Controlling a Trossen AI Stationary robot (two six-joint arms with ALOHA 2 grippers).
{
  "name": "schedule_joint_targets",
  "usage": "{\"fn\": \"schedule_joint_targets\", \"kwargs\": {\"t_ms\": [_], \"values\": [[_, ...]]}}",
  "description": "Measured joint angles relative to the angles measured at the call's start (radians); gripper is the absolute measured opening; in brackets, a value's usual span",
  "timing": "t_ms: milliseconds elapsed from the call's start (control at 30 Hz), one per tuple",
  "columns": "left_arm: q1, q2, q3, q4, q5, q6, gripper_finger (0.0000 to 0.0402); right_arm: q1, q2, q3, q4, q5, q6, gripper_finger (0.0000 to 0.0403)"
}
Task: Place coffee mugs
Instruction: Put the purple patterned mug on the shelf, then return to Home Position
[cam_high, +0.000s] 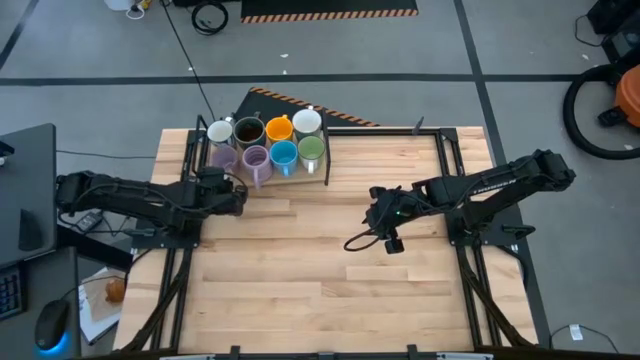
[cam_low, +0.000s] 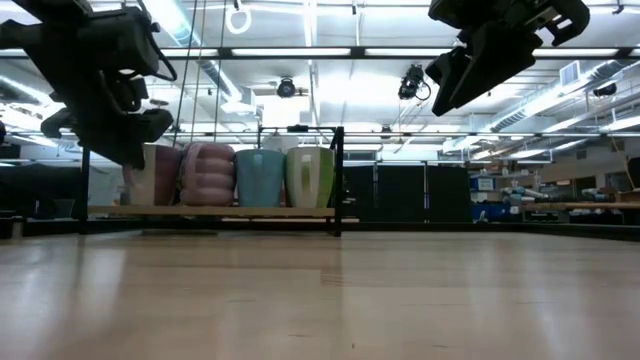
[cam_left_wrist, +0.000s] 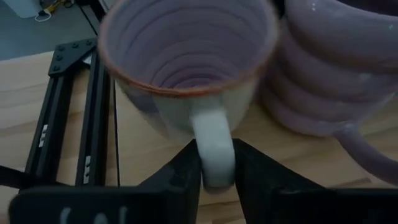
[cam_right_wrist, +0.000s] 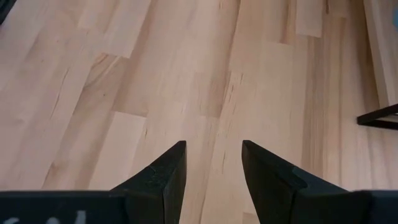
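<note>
- The wooden table (cam_high: 320, 270) carries a cluster of eight mugs at its far-left part, and the black rack (cam_high: 326, 150) that frames them serves here as the landmark.
- Nearest the camera in the low view, the table's boards lie bare in front of the rack.
- The right gripper (cam_right_wrist: 213, 163) hangs above the boards well to the right of the rack and nearer than it, its two fingers apart with only wood showing between them; it holds nothing.
- The left gripper (cam_left_wrist: 214, 167) sits at the rack's near-left corner, its fingers (cam_left_wrist: 181, 174) on either side of the pale handle of the left lavender mug (cam_left_wrist: 186, 68); the fingers lie against the handle, but whether they press it firmly cannot be told.
- That mug stands upright on the rack's wooden shelf, touching or just beside the second lavender mug (cam_left_wrist: 329, 74).
- In the rack's near row, going right from the two lavender ones, stand the blue mug (cam_high: 284, 154) and the green mug (cam_high: 311, 150).
- In the far row stand a white mug (cam_high: 220, 132), the dark brown mug (cam_high: 248, 131), the orange mug (cam_high: 278, 129) and another white mug (cam_high: 306, 122).
- All eight stand upright, close together.
</note>
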Motion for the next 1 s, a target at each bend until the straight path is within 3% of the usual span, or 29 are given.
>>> {"fn": "schedule_joint_targets", "kwargs": {"t_ms": [400, 733, 1000], "values": [[-0.002, 0.0, 0.07, -0.027, -0.02, 0.12, 0.0171, 0.0, -0.016, 0.0, -0.029, 0.039, 0.01, 0.0161], [-0.005, 0.0, 0.227, -0.185, 0.071, 0.199, 0.0172, 0.0, -0.14, 0.0, -0.053, 0.099, 0.085, 0.0161], [-0.174, 0.0, 0.248, 0.109, 0.098, 0.466, 0.0172, 0.0, -0.246, -0.068, -0.044, 0.166, 0.117, 0.016]]}}
